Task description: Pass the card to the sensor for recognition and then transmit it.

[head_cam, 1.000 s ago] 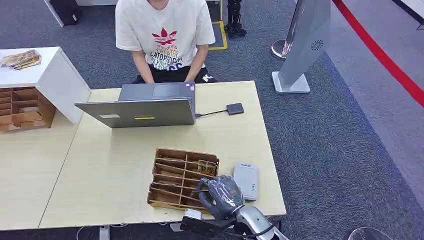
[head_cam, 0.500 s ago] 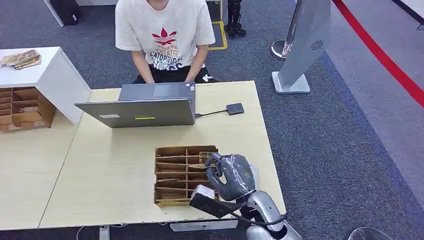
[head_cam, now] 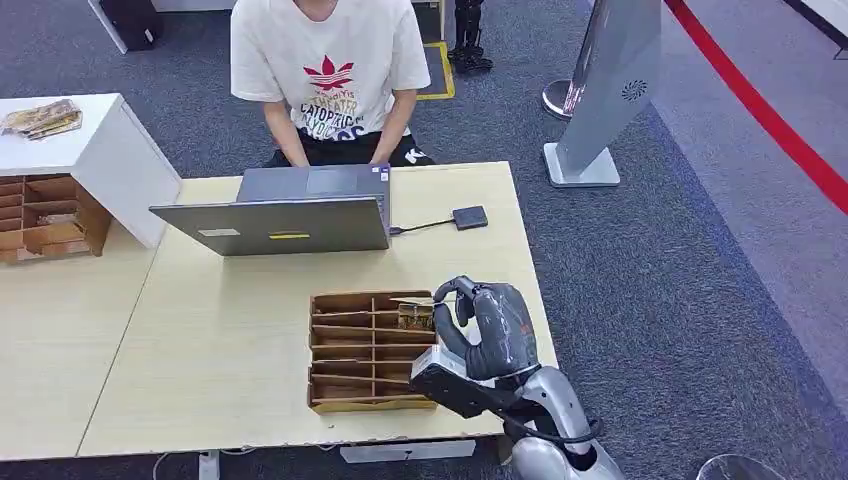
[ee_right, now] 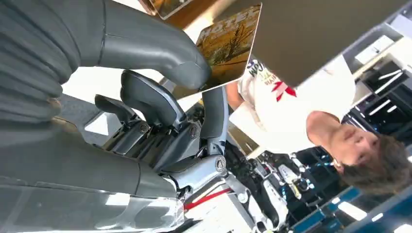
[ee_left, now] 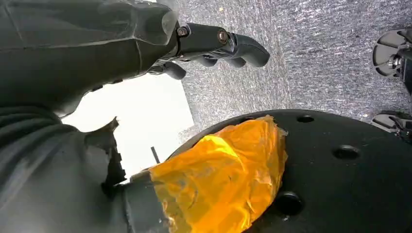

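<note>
The worktop (head_cam: 230,330) is pale wood, with a laptop (head_cam: 275,222) near its far edge where a person (head_cam: 330,70) in a white printed shirt sits. A wooden slotted tray (head_cam: 360,352) lies near the near edge, toward the right corner. Bare worktop spreads to the left of the tray and between it and the laptop; a small dark adapter (head_cam: 470,217) on a cable lies by the right edge, past which is grey carpet. The right robot hand (head_cam: 485,330) hovers just beside the tray's far right corner, wrist low, fingers curled toward the tray. It pinches the card (head_cam: 415,315) between thumb and fingers. The card (ee_right: 228,46) is a thin rectangle, yellow-brown with a dark tree picture and lettering along one edge, held above the tray's far right slot. The left robot hand (ee_left: 145,43) hangs over carpet, fingers open and nearly straight, holding nothing.
</note>
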Action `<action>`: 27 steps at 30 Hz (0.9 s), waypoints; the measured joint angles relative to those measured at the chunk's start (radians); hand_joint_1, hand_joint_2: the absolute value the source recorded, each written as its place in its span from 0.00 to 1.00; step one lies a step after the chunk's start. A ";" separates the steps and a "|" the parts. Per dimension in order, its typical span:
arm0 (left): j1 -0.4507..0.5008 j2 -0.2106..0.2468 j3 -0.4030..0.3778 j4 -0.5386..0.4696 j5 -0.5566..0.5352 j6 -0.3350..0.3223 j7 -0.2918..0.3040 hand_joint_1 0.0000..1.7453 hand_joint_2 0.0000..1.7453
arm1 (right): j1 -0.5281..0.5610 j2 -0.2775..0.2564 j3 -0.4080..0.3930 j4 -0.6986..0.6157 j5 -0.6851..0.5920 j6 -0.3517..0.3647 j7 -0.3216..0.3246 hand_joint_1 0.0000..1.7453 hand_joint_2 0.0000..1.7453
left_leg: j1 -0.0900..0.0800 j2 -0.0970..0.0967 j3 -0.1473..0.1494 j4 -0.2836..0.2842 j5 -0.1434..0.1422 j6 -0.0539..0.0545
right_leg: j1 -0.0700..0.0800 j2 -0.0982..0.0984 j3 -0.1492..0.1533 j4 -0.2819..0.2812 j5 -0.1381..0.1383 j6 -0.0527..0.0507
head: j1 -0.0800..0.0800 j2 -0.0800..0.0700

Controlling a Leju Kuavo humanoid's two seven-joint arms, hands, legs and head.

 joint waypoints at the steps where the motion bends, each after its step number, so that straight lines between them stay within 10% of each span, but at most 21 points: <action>1: 0.000 0.000 0.000 0.000 0.000 0.000 0.000 0.00 0.00 | 0.000 -0.001 -0.002 -0.005 -0.001 0.000 0.000 1.00 1.00 | 0.000 0.000 0.000 0.000 0.000 0.000 | 0.000 0.000 0.000 0.000 0.000 0.000 | 0.000 0.000; 14: -0.014 0.002 -0.035 0.000 -0.049 -0.015 0.000 0.00 0.00 | -0.155 0.036 -0.015 0.013 -0.092 0.075 -0.018 1.00 1.00 | 0.000 0.000 0.000 0.000 0.001 -0.001 | 0.000 0.000 0.000 0.001 0.001 0.000 | 0.000 0.000; 27: -0.036 0.013 -0.105 0.000 -0.117 -0.038 0.014 0.00 0.00 | -0.472 0.171 -0.050 0.324 -0.178 0.175 0.011 1.00 1.00 | 0.000 -0.001 0.000 0.000 0.002 -0.001 | 0.000 0.000 0.000 0.001 0.001 0.000 | 0.000 0.000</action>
